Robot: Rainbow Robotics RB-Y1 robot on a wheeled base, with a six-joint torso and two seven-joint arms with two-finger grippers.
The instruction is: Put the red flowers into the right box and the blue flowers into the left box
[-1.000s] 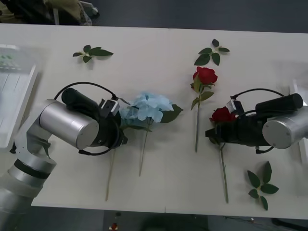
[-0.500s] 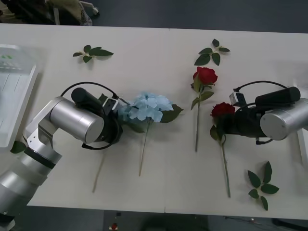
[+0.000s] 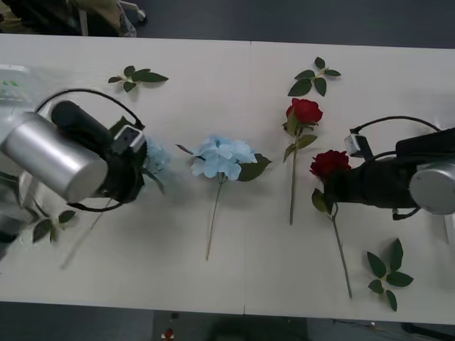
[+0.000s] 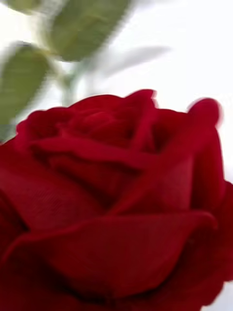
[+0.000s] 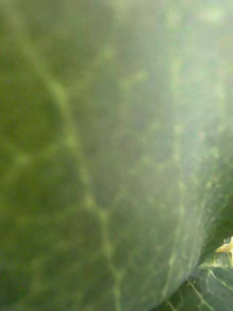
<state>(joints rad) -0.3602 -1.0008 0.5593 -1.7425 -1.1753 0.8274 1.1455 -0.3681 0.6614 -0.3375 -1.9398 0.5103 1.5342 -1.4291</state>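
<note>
From the front we see the left gripper [image 3: 142,162] near the desk's [image 3: 213,92] left side, carrying a blue flower [image 3: 155,158] off the surface — its stem trails down-left, blurred. Its fingers are shut. A second blue flower [image 3: 220,158] lies mid-desk. The left box [image 3: 14,85] shows faintly at the far left edge. On the right, the right gripper [image 3: 333,186] sits at a red rose [image 3: 329,163], just under the bloom; the finger state is hidden. Another red rose [image 3: 304,111] lies beside it.

In the right wrist view, the rose bloom [image 4: 116,204] sits very close, leaves blurred behind.

In the left wrist view — a veined green leaf [image 5: 97,146], pressed close.
</note>
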